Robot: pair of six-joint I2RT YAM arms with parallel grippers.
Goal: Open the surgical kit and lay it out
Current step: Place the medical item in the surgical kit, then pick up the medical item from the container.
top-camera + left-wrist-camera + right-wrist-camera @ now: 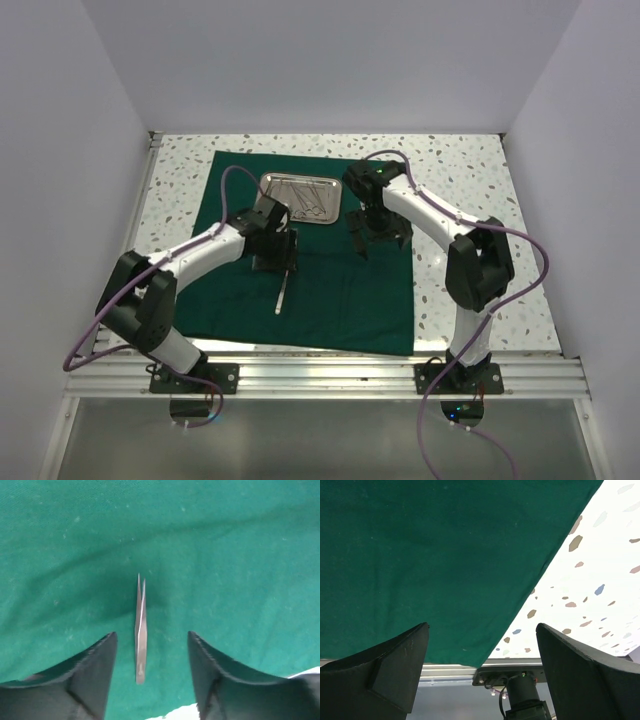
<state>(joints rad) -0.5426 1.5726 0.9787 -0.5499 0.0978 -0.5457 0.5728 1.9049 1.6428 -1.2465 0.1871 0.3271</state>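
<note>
Spread jaws of our left gripper (pixel 152 640) straddle the tweezers (pixel 140 630) flat on the green cloth (pixel 225 555) — closing too low risks pinching fabric with them — while our right gripper (pixel 482 626) hangs open beside the tray (pixel 275 190).

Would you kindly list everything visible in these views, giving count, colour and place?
Cloth: one, dark green, spread flat across the middle of the table.
Tray: one, shiny steel, on the far part of the cloth.
Instruments: several, silver, lying in the tray; exact number unclear.
Tweezers: one, silver, flat on the cloth nearer the arms.
Table: one, white with coloured speckles, under the cloth.
Rail: one, silver, along the near table edge.
Left arm: one, white and black, reaching over the cloth.
Right arm: one, white and black, beside the tray.
Left fingers: two, black, open either side of the tweezers.
Right fingers: two, black, open, holding nothing.
</note>
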